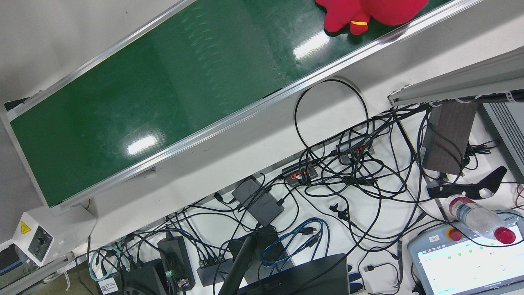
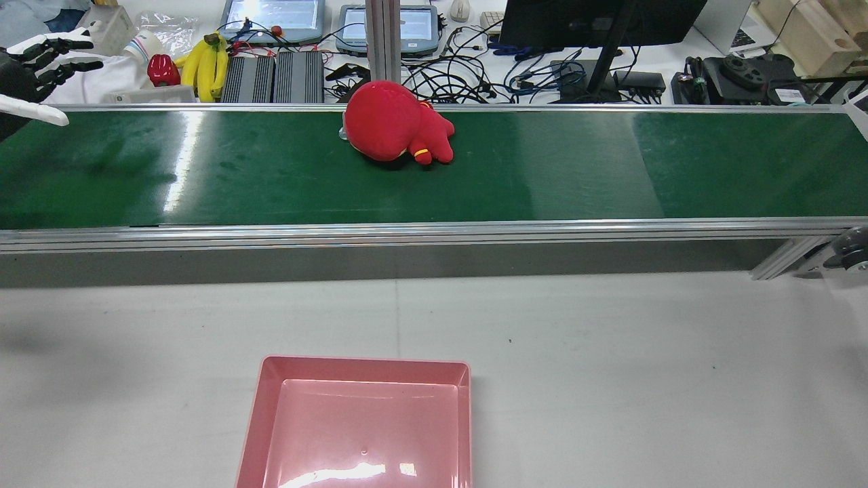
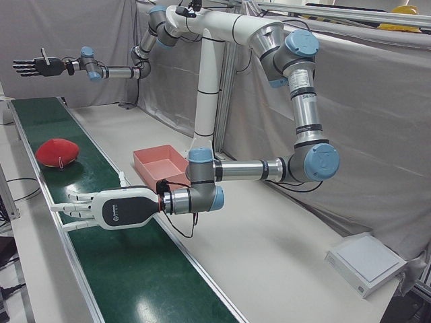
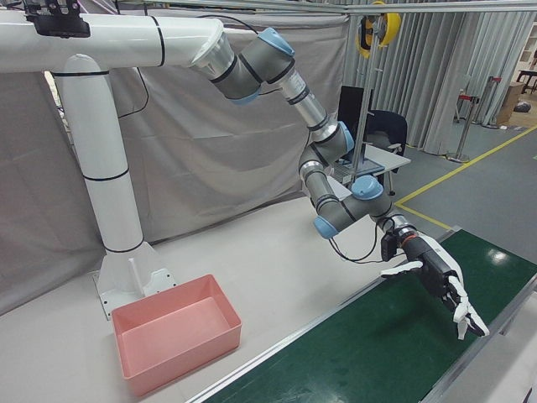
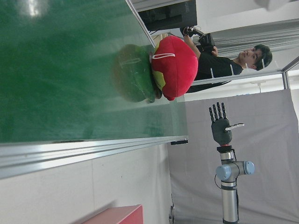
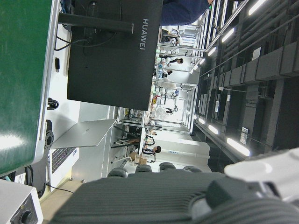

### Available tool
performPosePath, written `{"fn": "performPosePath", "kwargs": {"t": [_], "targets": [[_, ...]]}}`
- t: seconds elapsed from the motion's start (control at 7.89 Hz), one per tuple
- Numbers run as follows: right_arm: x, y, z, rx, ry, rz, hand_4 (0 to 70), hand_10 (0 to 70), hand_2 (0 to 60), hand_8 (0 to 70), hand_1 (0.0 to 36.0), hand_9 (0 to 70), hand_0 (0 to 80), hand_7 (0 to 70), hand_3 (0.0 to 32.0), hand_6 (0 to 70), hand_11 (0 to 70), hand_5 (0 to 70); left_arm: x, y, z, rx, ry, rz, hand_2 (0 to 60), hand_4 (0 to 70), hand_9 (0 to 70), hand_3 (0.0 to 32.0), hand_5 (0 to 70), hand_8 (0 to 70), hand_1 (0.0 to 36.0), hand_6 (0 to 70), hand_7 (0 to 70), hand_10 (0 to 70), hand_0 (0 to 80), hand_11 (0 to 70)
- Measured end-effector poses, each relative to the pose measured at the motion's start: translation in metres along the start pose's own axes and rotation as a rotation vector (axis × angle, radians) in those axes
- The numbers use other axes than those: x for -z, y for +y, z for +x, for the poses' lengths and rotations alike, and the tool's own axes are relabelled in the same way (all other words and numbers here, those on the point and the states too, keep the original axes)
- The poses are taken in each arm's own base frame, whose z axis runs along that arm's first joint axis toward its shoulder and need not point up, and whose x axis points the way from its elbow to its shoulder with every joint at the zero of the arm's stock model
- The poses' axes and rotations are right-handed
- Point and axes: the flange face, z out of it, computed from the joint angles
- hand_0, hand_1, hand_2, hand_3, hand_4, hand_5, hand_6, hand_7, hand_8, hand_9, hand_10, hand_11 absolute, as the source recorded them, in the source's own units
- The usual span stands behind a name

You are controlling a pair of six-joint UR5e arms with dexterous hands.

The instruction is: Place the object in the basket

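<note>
Green conveyor belt (image 2: 542, 169), red plush toy (image 2: 397, 123), pink basket (image 2: 359, 369) empty, cluttered desk (image 2: 475, 61) behind

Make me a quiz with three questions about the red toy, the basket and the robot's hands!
1. Where is the toy?
A. on the floor
B. on the green belt
C. on a chair

2. What colour is the basket?
A. blue
B. yellow
C. pink

3. What are the left hand and the right hand doing?
A. both are open and hold nothing
B. both are squeezing the toy
C. both are lifting the basket

Answers:
1. B, the toy lies on the belt, near its far edge in the rear view.
2. C, its walls and floor are pink.
3. A, the fingers of both are spread apart in the air, away from the toy and the basket.
</note>
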Motion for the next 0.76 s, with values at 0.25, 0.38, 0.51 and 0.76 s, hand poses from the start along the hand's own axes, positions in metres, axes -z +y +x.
{"fn": "performPosePath", "kwargs": {"t": [0.25,0.38,0.51,0.76], "targets": [[0.0000,0.0000,0.0000,0.000,0.000,0.000,0.0,0.0,0.0,0.0,0.0,0.0,0.0,0.0,0.0,0.0,0.0,0.0,-0.0003,0.0001,0.0000,0.001,0.000,0.000,0.0,11.0,21.1,0.0,24.1,13.9,15.8,6.4,5.4,0.0,59.4,0.0],[0.0000,0.0000,0.0000,0.000,0.000,0.000,0.0,0.0,0.0,0.0,0.0,0.0,0.0,0.0,0.0,0.0,0.0,0.0,0.0002,-0.0005,-0.0002,0.001,0.000,0.001,0.0,11.3,21.2,0.0,25.0,14.0,15.3,6.5,5.5,0.0,59.1,0.0],[0.0000,0.0000,0.0000,0.000,0.000,0.000,0.0,0.0,0.0,0.0,0.0,0.0,0.0,0.0,0.0,0.0,0.0,0.0,0.0020,-0.0022,-0.0006,0.001,-0.001,0.004,0.0,11.4,21.0,0.0,25.3,13.9,15.4,6.6,5.6,0.0,59.3,0.0],[0.0000,0.0000,0.0000,0.000,0.000,0.000,0.0,0.0,0.0,0.0,0.0,0.0,0.0,0.0,0.0,0.0,0.0,0.0,0.0044,-0.0043,-0.0015,0.001,-0.002,0.008,0.0,11.9,21.3,0.0,25.8,14.1,15.3,6.6,5.6,0.0,59.1,0.0]]}}
